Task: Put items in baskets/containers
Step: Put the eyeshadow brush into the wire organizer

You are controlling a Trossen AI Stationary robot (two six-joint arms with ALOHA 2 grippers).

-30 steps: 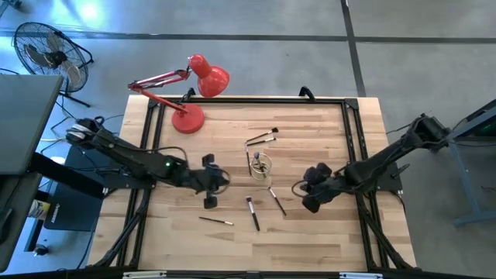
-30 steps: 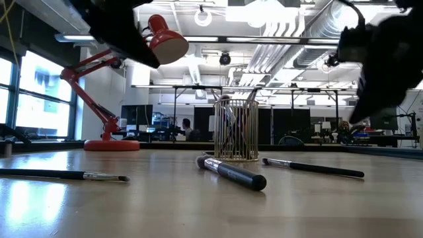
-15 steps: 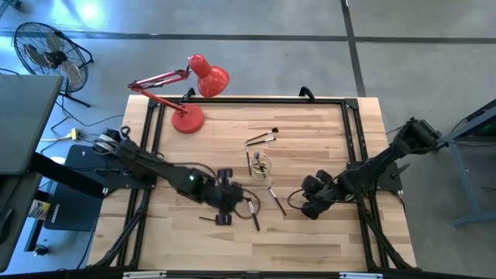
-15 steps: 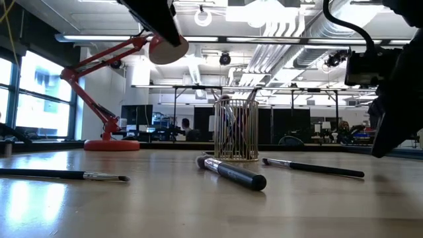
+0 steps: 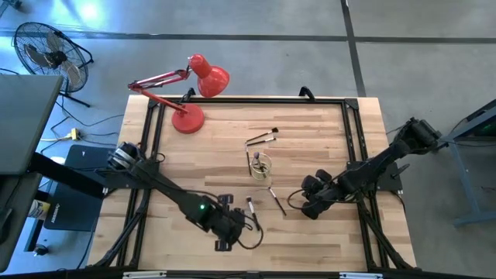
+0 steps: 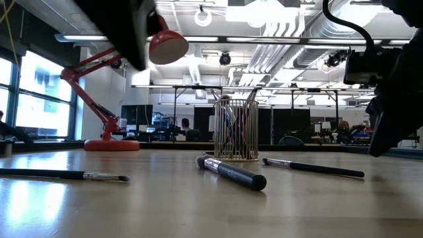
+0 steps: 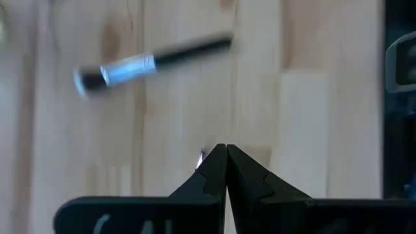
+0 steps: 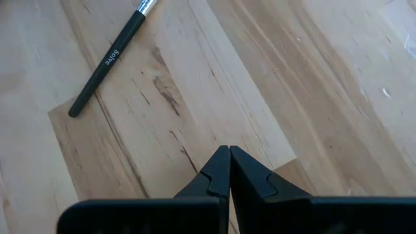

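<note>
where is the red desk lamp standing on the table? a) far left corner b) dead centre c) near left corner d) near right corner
a: in the high view the red desk lamp has its round base on the far left corner of the wooden table, away from both arms.

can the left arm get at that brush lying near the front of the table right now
Probably yes. The left gripper hovers over the front of the table, close to the brush, with only bare wood showing between them. Its fingers are shut, so it would have to open first.

Brushes (image 5: 253, 212) flat round wire, maybe gold, cup (image 5: 262, 165)
</note>
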